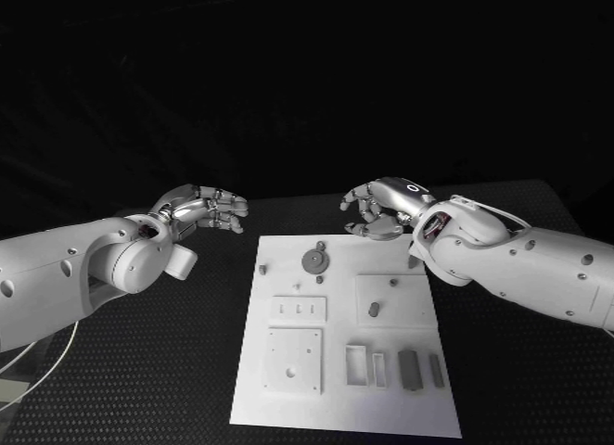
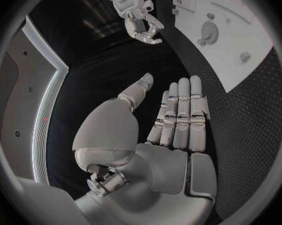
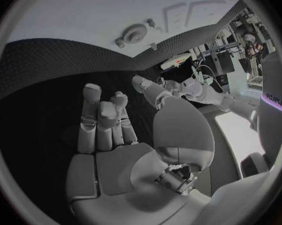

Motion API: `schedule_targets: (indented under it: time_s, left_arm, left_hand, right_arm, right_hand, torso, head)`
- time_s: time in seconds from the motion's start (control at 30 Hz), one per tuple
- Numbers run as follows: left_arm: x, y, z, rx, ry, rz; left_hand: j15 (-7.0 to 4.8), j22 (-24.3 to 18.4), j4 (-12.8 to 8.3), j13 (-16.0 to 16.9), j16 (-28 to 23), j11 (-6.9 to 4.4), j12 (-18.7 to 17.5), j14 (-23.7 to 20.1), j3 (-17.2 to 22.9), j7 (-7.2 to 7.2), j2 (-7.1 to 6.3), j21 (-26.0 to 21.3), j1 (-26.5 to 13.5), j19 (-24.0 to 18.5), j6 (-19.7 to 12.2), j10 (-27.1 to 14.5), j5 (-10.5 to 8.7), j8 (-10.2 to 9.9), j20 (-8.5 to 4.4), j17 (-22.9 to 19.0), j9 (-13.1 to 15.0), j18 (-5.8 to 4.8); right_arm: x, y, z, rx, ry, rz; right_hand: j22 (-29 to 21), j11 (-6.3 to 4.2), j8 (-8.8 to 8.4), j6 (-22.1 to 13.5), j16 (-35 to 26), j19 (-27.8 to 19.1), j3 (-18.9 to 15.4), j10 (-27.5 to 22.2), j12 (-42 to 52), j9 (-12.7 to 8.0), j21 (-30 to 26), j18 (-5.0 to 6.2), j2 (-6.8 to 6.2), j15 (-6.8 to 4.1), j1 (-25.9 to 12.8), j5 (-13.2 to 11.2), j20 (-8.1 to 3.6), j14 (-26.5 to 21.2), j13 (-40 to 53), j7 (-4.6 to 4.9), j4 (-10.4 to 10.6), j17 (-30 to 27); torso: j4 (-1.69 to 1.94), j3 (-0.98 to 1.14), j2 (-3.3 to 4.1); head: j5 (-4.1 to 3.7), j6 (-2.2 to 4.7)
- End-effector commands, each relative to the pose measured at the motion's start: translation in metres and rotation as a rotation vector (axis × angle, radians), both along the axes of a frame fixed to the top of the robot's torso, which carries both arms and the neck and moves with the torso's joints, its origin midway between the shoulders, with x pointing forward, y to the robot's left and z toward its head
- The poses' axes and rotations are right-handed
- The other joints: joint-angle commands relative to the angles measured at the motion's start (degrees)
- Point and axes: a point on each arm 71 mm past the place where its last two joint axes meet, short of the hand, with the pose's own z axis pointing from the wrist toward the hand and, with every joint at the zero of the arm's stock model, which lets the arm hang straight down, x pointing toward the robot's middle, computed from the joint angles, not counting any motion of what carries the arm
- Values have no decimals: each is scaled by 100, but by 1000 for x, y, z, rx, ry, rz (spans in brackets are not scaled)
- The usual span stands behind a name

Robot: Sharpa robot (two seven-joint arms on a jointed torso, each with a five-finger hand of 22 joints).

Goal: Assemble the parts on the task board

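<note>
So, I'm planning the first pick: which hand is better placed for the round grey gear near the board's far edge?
Probably the right hand: it hovers nearer the round grey gear on the white task board than the left hand, which is off the board's side.

Robotics lab, test-bench setup. A black table (image 1: 147,371) with a dotted mat is sitting against a dark backdrop. A white task board (image 1: 388,408) with recessed slots and small grey parts (image 1: 409,367) is lying at its middle. In the right wrist view, racks of equipment (image 3: 225,60) with cables are standing at the far side of the room.
</note>
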Motion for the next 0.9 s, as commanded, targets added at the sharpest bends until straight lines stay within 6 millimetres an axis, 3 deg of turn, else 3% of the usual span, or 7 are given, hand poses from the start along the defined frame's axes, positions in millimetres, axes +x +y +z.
schedule_targets:
  time_s: [0.03, 0.17, 0.23, 0.33, 0.5, 0.77, 0.9]
  left_arm:
    - [0, -2, 2, -13, -10, -13]
    - [0, -2, 2, -14, -10, -16]
    - [-1, -2, 2, -15, -11, -17]
    - [0, -2, 2, -16, -11, -20]
    - [-1, -3, 2, -16, -10, -24]
    - [0, -3, 1, -16, -8, -26]
    - [0, -3, 0, -16, -6, -27]
  left_hand:
    - [4, 9, -3, 8, -40, 27, -26, 37, 12, -11, -3, -20, -28, 39, -6, 4, -2, -24, 7, 10, 10, 106]
    - [4, 10, -9, 13, -43, 23, -24, 37, 14, -19, -8, -22, -24, 39, 6, 15, -2, -20, 8, 12, 17, 106]
    - [4, 11, -11, 14, -44, 22, -24, 38, 14, -22, -11, -23, -22, 39, 7, 18, -2, -20, 8, 13, 18, 106]
    - [4, 12, -12, 15, -45, 21, -24, 38, 16, -26, -9, -24, -20, 39, 7, 20, -2, -20, 8, 14, 19, 106]
    - [4, 13, -16, 17, -46, 19, -25, 38, 17, -33, -10, -25, -15, 40, 8, 24, -2, -20, 7, 15, 21, 107]
    - [4, 13, -19, 20, -48, 18, -25, 38, 17, -37, -13, -27, -12, 39, 11, 28, -2, -20, 8, 16, 24, 106]
    - [5, 14, -19, 20, -48, 17, -26, 38, 16, -37, -15, -27, -12, 38, 11, 28, -3, -20, 8, 17, 25, 106]
  right_arm:
    - [2, -12, -3, 91, 135, 57]
    - [5, -36, -6, 79, 195, 75]
    - [8, -48, -7, 89, 207, 60]
    - [9, -60, -8, 94, 215, 39]
    - [10, -88, -8, 85, 213, -10]
    - [1, -108, -13, 73, 213, -36]
    - [-8, -118, -17, 86, 213, -49]
  right_hand:
    - [126, 13, -7, 96, -68, -113, 13, -103, -181, -9, -48, 119, 12, 14, 88, 34, 39, -97, -138, 140, -146, -14]
    - [117, 66, -13, 61, -234, -386, 87, -304, -720, -20, -155, 98, 49, 70, 207, 37, 163, -338, -615, 187, -346, -70]
    - [119, 56, -54, -47, -276, -462, 61, -332, -1037, -43, -172, 113, 27, 64, 193, 32, 226, -407, -952, 163, -346, -96]
    - [111, 56, -36, -66, -335, -553, -30, -333, -1251, -38, -217, 122, -7, 63, 128, 25, 275, -491, -1185, 162, -336, -125]
    - [109, 81, -12, -99, -386, -687, -190, -362, -1516, -32, -283, 126, -35, 89, 85, 26, 345, -628, -1498, 176, -377, -148]
    - [105, 139, 32, -133, -431, -844, -277, -464, -1807, -32, -370, 126, -72, 152, 112, 34, 425, -801, -1911, 220, -399, -181]
    - [96, 234, 40, -190, -503, -1044, -300, -685, -2041, -47, -486, 125, -129, 244, 79, 34, 519, -1008, -2197, 273, -370, -225]
  torso:
    - [-28, 12, -8]
    - [-45, 24, -8]
    - [-59, 35, -11]
    - [-64, 35, -15]
    - [-84, 66, -21]
    - [-84, 64, -24]
    - [-85, 63, -34]
  head:
    - [-39, 51]
    - [-104, 106]
    - [-148, 132]
    - [-204, 163]
    - [-261, 195]
    - [-353, 203]
    - [-363, 201]
